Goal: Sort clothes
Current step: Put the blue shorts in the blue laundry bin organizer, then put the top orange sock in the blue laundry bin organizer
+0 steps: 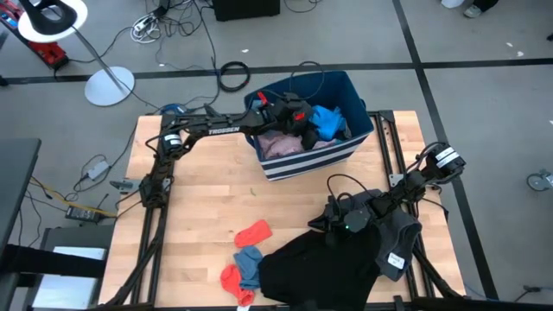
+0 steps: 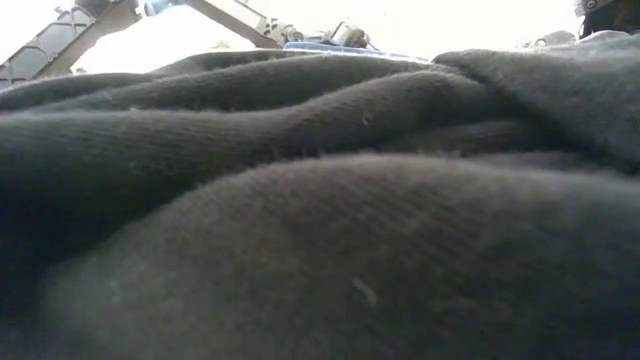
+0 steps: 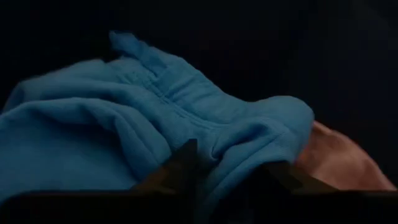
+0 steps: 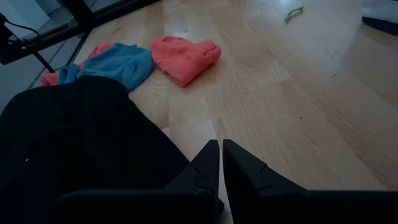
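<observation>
High view: bin contains blue and pink garments; left gripper fingers parted above them. Black garment, grey garment, socks remain on table; right gripper fingers closed, empty.

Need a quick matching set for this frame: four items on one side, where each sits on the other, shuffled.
Items:
1. bright blue garment
2. black garment
3. red sock
4. left gripper

Places:
A. bare wood, middle of the table
B. in the navy bin
C. over the bin, at the blue garment
D. table's near edge, under the right gripper

Pairs: 1-B, 2-D, 3-A, 4-C
</observation>
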